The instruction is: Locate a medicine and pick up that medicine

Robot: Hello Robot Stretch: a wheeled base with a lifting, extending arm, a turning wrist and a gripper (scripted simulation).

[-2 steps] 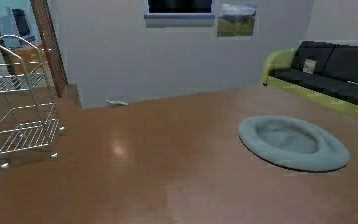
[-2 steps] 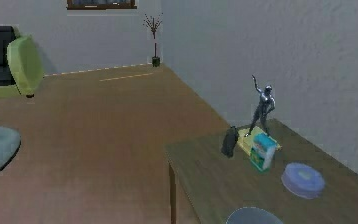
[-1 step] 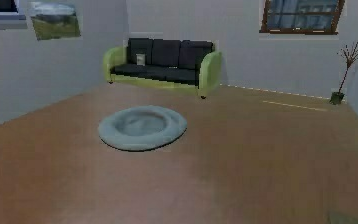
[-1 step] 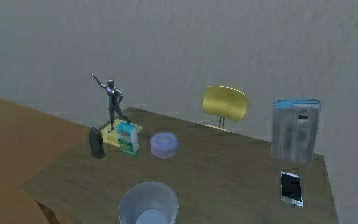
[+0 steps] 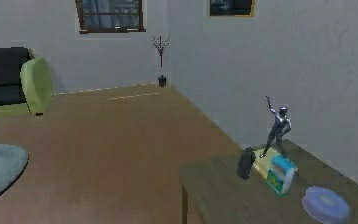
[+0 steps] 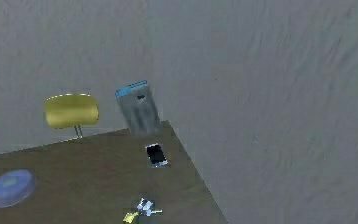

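1. Which of the small things on the table (image 5: 227, 195) was the medicine could not be told. The pale and yellow bits (image 6: 142, 210) by the arm side view's bottom edge were too small to name.
2. The pincer's state and the arm's pose could not be told.
3. The forward view gave a dark statue (image 5: 277, 128), a dark block (image 5: 246, 163) and a yellow-and-teal box (image 5: 280, 174). The arm side view gave a phone (image 6: 156, 154), a grey box (image 6: 137, 108) and a yellow rounded thing (image 6: 71, 110). A blue plate (image 5: 324, 205) lay in both, cut by the arm side view's left edge.
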